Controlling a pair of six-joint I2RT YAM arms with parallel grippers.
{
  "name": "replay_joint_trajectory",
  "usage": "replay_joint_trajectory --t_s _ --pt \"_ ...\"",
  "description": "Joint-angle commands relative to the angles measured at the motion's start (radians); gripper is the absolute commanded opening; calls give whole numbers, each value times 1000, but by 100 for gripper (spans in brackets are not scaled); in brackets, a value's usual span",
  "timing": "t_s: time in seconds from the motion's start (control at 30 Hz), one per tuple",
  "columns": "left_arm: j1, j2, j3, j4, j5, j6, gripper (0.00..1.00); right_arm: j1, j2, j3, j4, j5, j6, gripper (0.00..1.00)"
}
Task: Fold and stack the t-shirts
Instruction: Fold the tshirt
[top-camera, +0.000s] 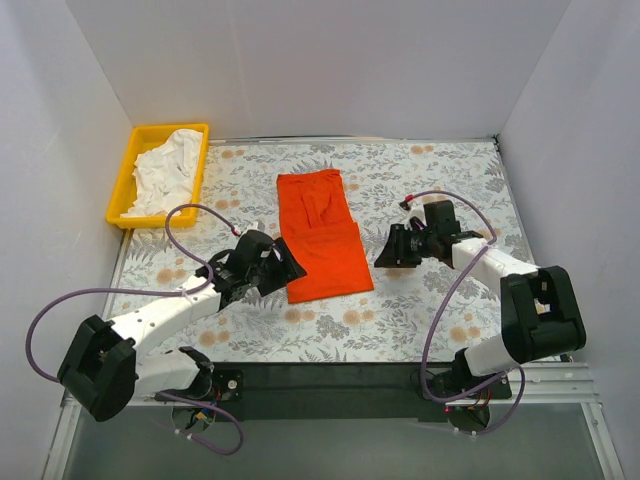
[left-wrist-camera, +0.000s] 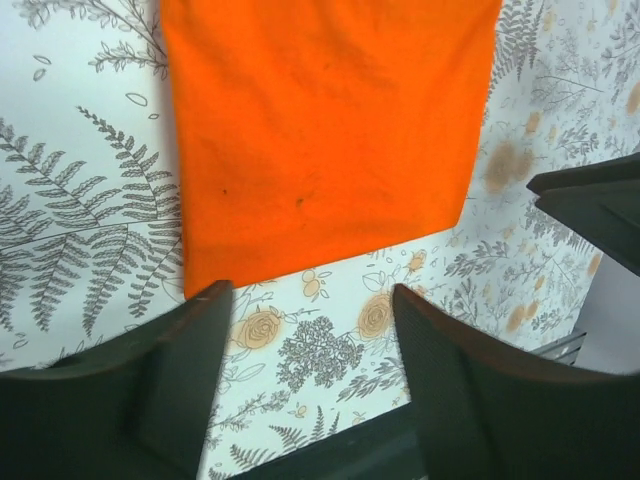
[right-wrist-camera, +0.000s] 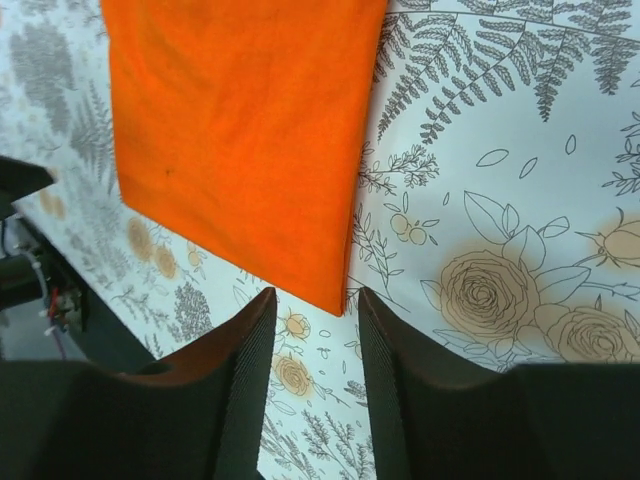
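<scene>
The orange-red t-shirt (top-camera: 320, 235) lies flat mid-table on the floral tablecloth (top-camera: 440, 190), folded into a long strip that is wider at its near end. The white t-shirt (top-camera: 168, 168) sits crumpled in the yellow tray (top-camera: 143, 137) at the far left, seen only from above. The wrist views alone show the jaws: the left gripper (left-wrist-camera: 310, 370) fairly wide and empty at the shirt's edge, the right gripper (right-wrist-camera: 312, 370) narrowly parted and empty by a corner.
</scene>
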Motion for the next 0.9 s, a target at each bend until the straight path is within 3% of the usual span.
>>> replay_joint_trajectory --t_s 0.0,0.1,0.23,0.47,0.87 --pt "-11 -44 71 -164 -101 -33 65 90 -24 87 -208 249 -17 41" --pt "-21 2 105 -218 -116 -36 74 191 8 134 -296 389 5 50" --pt "-56 91 156 -272 -158 -42 76 294 75 179 -334 474 34 51" --pt "-69 171 190 -289 -181 -42 71 335 144 230 -348 540 66 34" --pt "-81 232 190 -281 -185 -51 69 398 220 237 -363 584 114 34"
